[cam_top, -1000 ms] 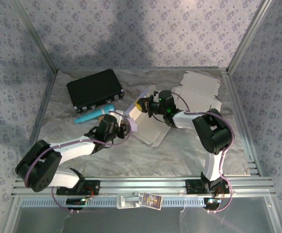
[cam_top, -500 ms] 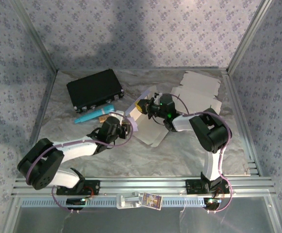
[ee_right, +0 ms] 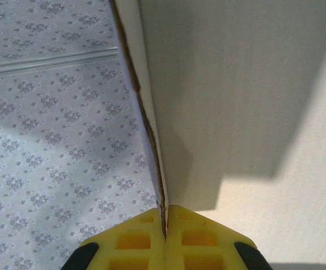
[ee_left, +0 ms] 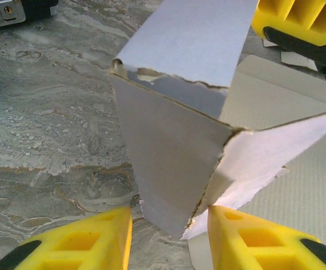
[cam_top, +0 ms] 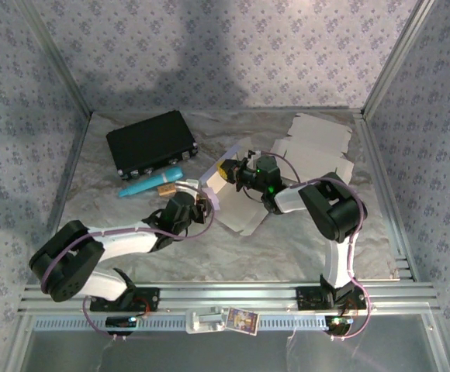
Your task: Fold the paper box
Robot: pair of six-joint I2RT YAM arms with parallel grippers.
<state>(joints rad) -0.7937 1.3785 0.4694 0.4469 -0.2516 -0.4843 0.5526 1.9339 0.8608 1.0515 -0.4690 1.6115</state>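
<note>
Left gripper (ee_left: 168,219) is still at the box's near corner, jaws parted, empty; box (ee_left: 174,152), pinched by right gripper (ee_right: 164,216), could be torn by pulling.

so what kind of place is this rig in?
Probably a lab robot test cell, not a real workplace: aluminium frame rails boxing it in, patterned backdrop walls on three sides, a marbled sheet for a floor.

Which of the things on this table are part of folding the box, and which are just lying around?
Part of the job: paper box, one panel pinched by the right end effector.
Lying about: black case, teal tube, flat cardboard blanks.
</note>
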